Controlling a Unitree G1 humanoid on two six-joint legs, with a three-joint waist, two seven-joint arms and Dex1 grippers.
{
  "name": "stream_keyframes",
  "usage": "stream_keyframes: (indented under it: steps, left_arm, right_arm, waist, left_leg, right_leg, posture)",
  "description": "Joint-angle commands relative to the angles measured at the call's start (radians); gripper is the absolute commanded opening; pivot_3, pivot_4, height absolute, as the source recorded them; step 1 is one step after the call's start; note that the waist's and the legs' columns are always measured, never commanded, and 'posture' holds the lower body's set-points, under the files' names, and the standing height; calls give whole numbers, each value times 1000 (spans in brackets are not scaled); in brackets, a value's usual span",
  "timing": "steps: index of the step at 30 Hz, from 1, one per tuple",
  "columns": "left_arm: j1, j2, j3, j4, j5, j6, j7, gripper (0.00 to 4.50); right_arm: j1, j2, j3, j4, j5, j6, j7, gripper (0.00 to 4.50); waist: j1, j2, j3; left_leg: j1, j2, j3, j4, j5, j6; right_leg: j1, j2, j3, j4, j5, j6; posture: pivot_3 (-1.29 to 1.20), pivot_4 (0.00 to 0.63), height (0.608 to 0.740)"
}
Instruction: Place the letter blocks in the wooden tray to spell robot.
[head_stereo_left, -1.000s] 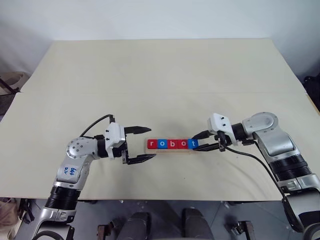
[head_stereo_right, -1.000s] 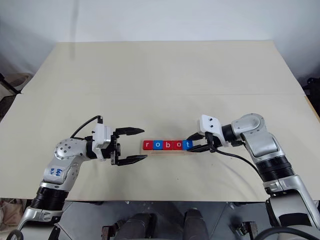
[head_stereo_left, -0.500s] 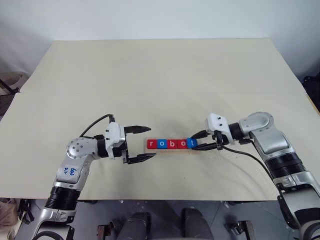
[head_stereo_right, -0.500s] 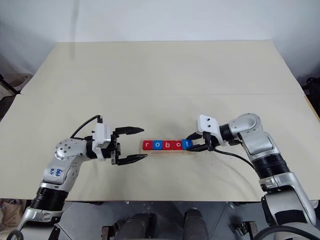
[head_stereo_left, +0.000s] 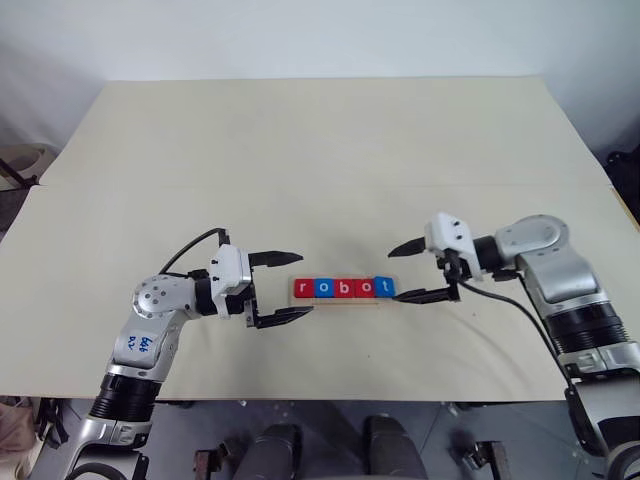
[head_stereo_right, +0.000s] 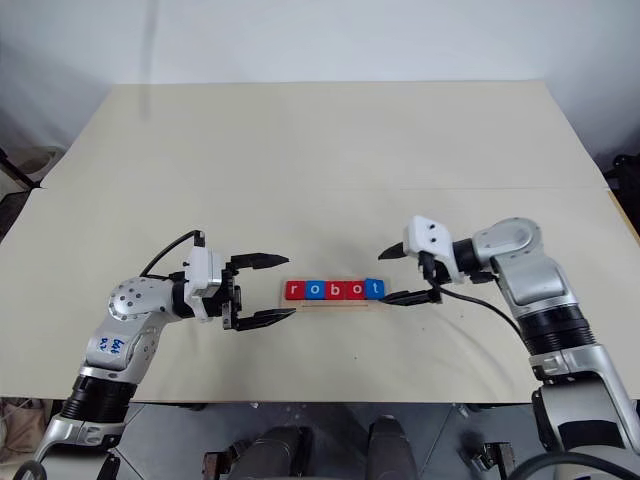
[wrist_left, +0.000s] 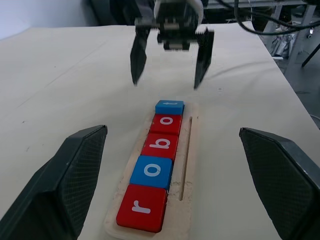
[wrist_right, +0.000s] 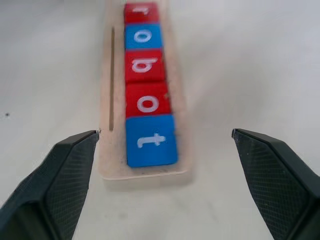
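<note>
Left eye view: four letter blocks (head_stereo_left: 345, 288) are seated and a fifth, the t, sits tilted in the wooden tray (wrist_left: 192, 150) near the table's (head_stereo_left: 320, 150) centre, spelling robot. At nine o'clock of the tray the left gripper (head_stereo_left: 284, 290) is held spread wide, empty; at three o'clock the right gripper (head_stereo_left: 408, 272) is likewise parted, gripping nothing

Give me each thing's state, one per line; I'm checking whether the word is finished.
letter blocks: all five are in a row on the tray, the t tilted and the rest flat, reading r, o, b, o, t; none is held.
wooden tray: flat on the table, its block row full, its groove bare.
left gripper: open, empty, off the tray's r end.
right gripper: open, empty, off the t end.
</note>
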Motion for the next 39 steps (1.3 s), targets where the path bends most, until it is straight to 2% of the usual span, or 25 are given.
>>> stream_keyframes:
  steps: [1,10,24,32,39]
  left_arm:
    - [1,-4,6,-16,-9,-13,0,4500]
    - [-8,-6,6,-9,-8,-11,-5,4500]
    - [0,-8,6,-18,-10,-6,0,4500]
    - [6,-7,6,-27,-10,-2,5,4500]
    - [11,-7,6,-29,-10,-4,5,4500]
  right_arm:
    - [24,-22,-34,-39,28,27,1,3200]
    - [41,17,-14,-128,29,85,-54,63]
    - [26,103,61,-147,-15,156,-145,23]
    - [40,91,83,-147,-34,166,-157,23]
    - [30,74,43,-166,6,195,-149,23]
  waist:
    - [0,0,0]
    - [-1,0,0]
    - [-2,0,0]
    - [-1,0,0]
    - [-2,0,0]
  left_leg:
    - [0,0,0,0,0,0]
    - [0,0,0,0,0,0]
    - [0,0,0,0,0,0]
    - [0,0,0,0,0,0]
    - [0,0,0,0,0,0]
  right_leg:
    - [0,0,0,0,0,0]
    - [0,0,0,0,0,0]
    - [-1,0,0,0,0,0]
    - [0,0,0,0,0,0]
    - [0,0,0,0,0,0]
  posture:
    - [0,150,740]
    - [0,150,740]
    - [0,150,740]
    - [0,150,740]
    - [0,150,740]
